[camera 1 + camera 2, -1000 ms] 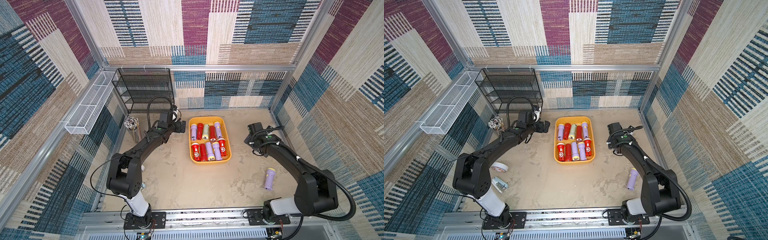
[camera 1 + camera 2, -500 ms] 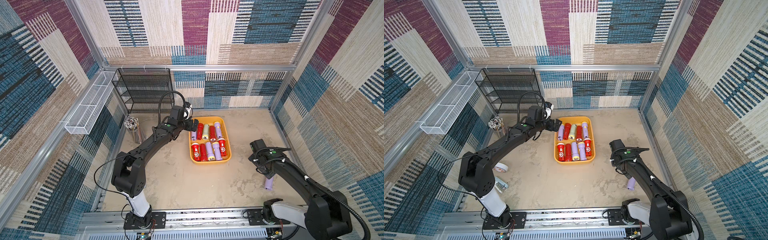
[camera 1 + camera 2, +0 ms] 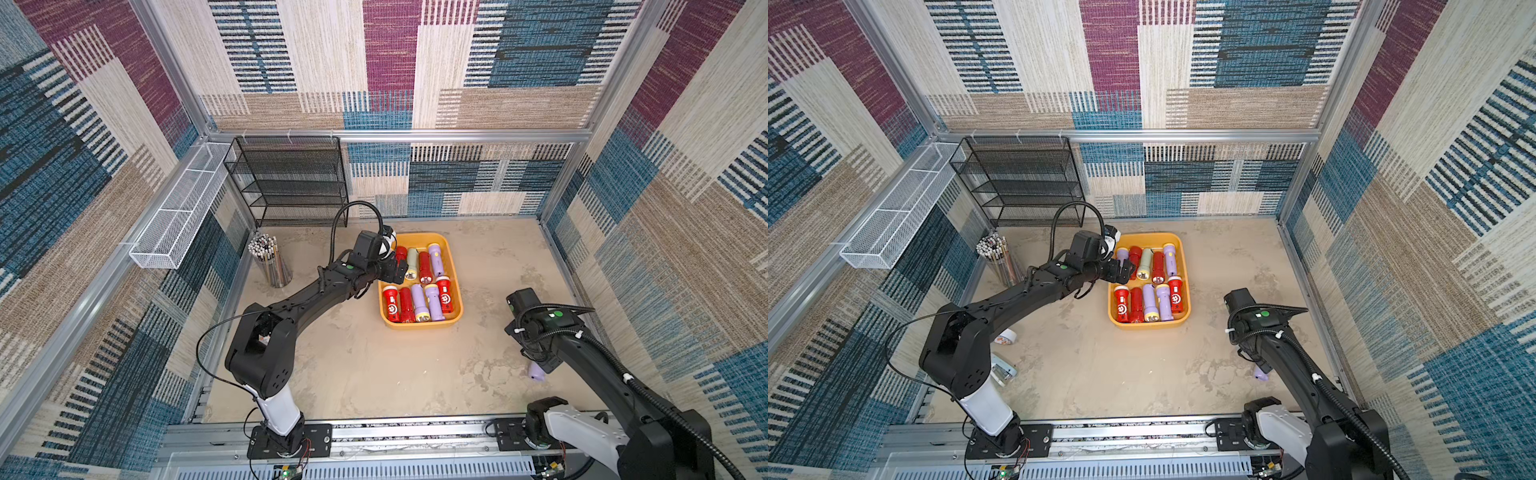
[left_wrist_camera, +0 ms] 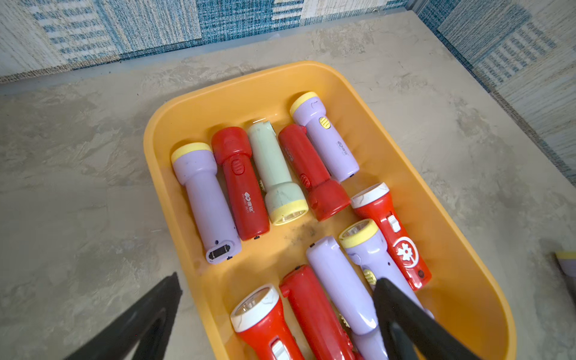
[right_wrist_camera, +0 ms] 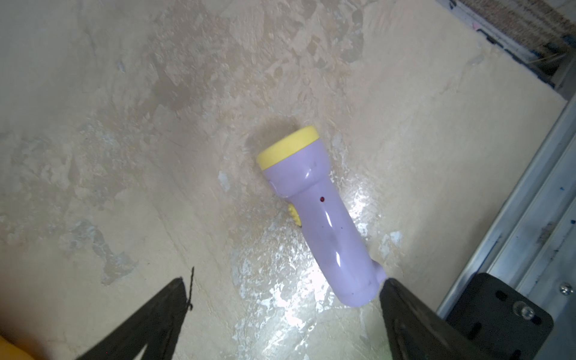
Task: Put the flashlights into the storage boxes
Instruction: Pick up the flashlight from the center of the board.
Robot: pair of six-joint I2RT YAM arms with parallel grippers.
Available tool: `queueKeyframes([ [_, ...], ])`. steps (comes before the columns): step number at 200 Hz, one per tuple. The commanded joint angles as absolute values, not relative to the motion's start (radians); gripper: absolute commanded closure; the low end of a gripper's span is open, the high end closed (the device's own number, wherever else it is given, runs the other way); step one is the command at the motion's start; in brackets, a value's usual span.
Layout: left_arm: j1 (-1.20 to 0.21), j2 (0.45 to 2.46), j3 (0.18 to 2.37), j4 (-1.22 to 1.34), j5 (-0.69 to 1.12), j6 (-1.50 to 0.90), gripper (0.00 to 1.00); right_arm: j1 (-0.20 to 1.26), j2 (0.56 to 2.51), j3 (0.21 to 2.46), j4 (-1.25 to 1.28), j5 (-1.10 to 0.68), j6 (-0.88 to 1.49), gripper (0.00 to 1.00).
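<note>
Right end effector (image 5: pixel 285 280) is hanging open off-centre over the lilac flashlight (image 5: pixel 314 218), probably risking rolling it; left end effector (image 4: pixel 277 279) is gaping too.

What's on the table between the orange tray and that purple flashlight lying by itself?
Nothing. Both top views show bare table between the tray and the lone flashlight. The right arm hangs above the flashlight and hides most of it.
</note>
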State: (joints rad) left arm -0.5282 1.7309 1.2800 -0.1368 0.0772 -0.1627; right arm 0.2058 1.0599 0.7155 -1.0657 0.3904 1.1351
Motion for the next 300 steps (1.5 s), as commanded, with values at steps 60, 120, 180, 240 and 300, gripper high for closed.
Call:
queueKeyframes([
  [60,-0.537,1.754,1.289,-0.104,0.060,-0.193,0.00,0.152,0.992,0.604,-0.932,0.285,1.055,0.02],
  [120,-0.540,1.769,1.315,-0.141,0.064,-0.169,0.00,0.149,1.066,0.597,-0.835,0.257,0.999,0.03],
  [180,-0.540,1.760,1.290,-0.144,0.046,-0.166,0.00,0.146,1.162,0.619,-0.741,0.214,0.928,0.04],
  [240,-0.540,1.769,1.308,-0.160,0.035,-0.139,0.00,0.146,1.210,0.621,-0.689,0.170,0.900,0.26],
  [300,-0.538,1.786,1.365,-0.204,0.041,-0.091,0.00,0.138,1.283,0.610,-0.663,0.154,0.898,0.42],
])
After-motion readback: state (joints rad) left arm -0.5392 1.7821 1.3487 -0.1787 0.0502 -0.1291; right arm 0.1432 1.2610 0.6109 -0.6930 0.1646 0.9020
